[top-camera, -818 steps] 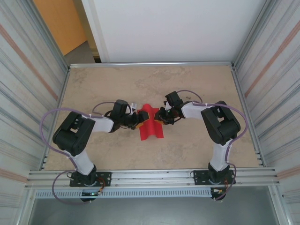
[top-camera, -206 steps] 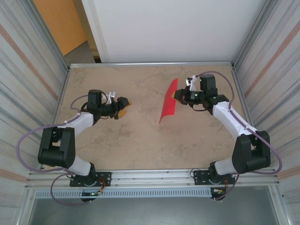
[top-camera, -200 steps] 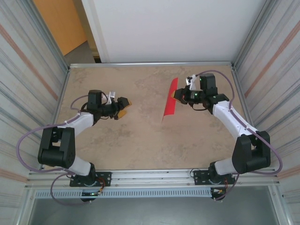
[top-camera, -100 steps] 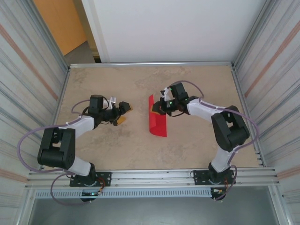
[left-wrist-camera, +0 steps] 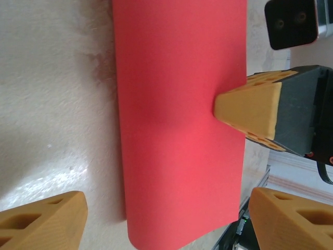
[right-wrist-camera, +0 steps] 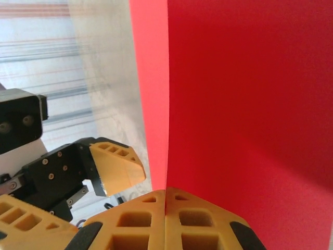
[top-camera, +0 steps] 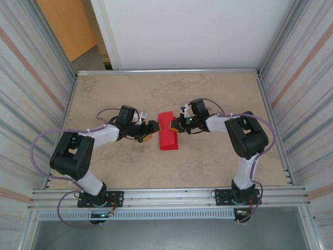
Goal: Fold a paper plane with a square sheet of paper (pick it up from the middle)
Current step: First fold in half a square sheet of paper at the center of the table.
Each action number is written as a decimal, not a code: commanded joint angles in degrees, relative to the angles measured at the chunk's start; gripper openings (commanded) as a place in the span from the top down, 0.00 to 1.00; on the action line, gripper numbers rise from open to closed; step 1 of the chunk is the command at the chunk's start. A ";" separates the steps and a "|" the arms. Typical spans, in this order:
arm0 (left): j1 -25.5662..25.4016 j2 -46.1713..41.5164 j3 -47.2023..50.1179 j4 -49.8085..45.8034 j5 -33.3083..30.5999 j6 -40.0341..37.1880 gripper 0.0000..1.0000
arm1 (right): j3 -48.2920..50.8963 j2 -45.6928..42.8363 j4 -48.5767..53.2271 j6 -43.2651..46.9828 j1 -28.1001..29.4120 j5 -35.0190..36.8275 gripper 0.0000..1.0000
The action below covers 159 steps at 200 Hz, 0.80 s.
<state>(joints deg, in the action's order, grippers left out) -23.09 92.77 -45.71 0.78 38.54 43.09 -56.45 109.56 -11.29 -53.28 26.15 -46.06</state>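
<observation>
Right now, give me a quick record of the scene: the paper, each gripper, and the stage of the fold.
square sheet of paper: red, doubled over into a strip, mid table
right gripper: shut on the sheet's right edge
left gripper: open, facing the sheet's left side, contact unclear
fold stage: no pointed nose yet

Bare table (top-camera: pixel 223 156) all around red paper (top-camera: pixel 168 138)
</observation>
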 commanded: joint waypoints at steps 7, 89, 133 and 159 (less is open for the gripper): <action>-1.89 2.67 -4.11 -4.00 -4.49 -2.54 0.21 | -2.94 2.63 2.24 2.80 -0.31 -2.08 0.96; -4.04 10.30 -12.31 -8.41 -7.89 -3.90 0.36 | -3.14 4.51 1.98 3.53 -1.90 -4.30 0.94; -4.58 12.47 -13.40 -7.77 -8.78 -3.17 0.43 | -3.23 5.01 1.82 3.35 -1.83 -4.65 0.93; -4.81 14.72 -14.25 -8.28 -8.12 -2.77 0.48 | -3.15 5.07 1.97 3.19 -1.73 -4.90 0.91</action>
<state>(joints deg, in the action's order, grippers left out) -27.46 105.54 -58.08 -6.02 30.50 40.36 -58.28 113.69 -10.07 -51.81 24.29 -49.52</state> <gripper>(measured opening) 0.541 0.077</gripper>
